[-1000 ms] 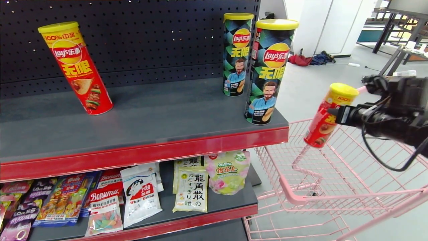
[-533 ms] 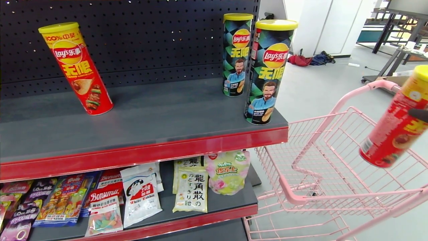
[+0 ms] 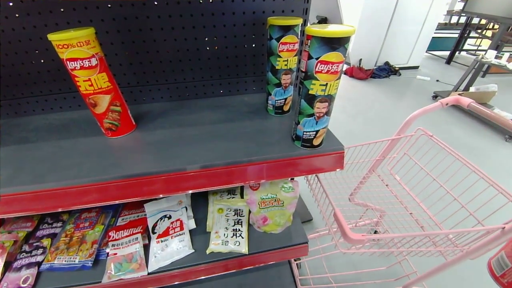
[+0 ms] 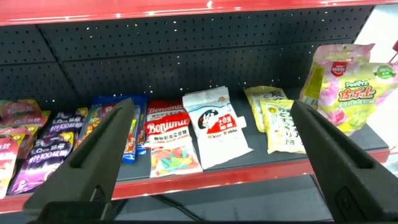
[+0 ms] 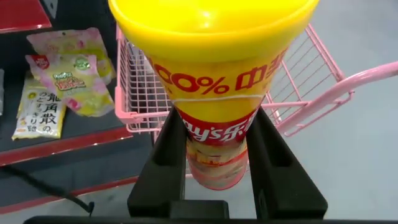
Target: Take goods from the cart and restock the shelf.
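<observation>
While my right claw [image 5: 217,149] clamps the red crisp can [image 5: 214,93] around its middle, my left claw [image 4: 211,106] hangs with jaws wide apart, holding nothing.
I hold the can upright, yellow lid up, low beside the pink cart [image 3: 456,102], probably so it can stand on the upper shelf [image 3: 192,132] near the matching red can [image 3: 92,80]. Its label shows bold print on a yellow band, red below. Two green-and-black cans [image 3: 322,86] with round red-and-yellow logos stand at the shelf's right end. My left claw faces the candy bags [image 4: 214,124] on the lower shelf.
</observation>
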Controlling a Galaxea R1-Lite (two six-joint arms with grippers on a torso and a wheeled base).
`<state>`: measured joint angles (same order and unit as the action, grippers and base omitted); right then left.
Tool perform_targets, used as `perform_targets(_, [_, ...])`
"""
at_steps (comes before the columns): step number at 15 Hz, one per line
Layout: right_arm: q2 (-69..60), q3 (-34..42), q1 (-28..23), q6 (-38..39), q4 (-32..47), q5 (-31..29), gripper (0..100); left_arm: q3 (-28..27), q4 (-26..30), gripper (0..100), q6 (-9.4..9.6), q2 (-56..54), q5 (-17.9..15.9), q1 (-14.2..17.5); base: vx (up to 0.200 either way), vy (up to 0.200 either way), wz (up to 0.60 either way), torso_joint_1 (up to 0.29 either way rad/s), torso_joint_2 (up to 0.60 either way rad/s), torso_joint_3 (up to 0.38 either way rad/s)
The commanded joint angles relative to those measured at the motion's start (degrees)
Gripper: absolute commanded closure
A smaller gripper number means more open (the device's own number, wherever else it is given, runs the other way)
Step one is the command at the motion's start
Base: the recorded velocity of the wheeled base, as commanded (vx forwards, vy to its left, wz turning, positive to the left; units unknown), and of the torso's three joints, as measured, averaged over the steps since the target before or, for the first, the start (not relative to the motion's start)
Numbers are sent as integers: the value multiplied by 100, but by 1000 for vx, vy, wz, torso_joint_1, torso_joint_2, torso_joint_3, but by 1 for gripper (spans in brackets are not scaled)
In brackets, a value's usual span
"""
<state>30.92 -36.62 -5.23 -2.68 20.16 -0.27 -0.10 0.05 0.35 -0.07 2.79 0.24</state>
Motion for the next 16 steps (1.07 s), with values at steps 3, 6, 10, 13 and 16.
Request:
perform_targets(3, [-226,59,-4,-92,14,0,100,1,-5,0,0,7,2,2,0,0,0,98,-302,-189])
perform_targets(6, [-253,94,13,-154,5,9,100,1,-5,0,0,7,2,2,0,0,0,193,-527,-336])
perform_targets(10, [-253,182,31,-154,5,27,100,1,-14,0,0,7,2,2,0,0,0,232,-587,-364])
perform_targets(13, [-244,208,31,-154,-4,44,100,1,-5,0,0,7,2,2,0,0,0,183,-422,-263])
perform_targets(16, [-226,217,40,-154,-4,53,100,1,-5,0,0,7,2,2,0,0,0,163,-382,-222])
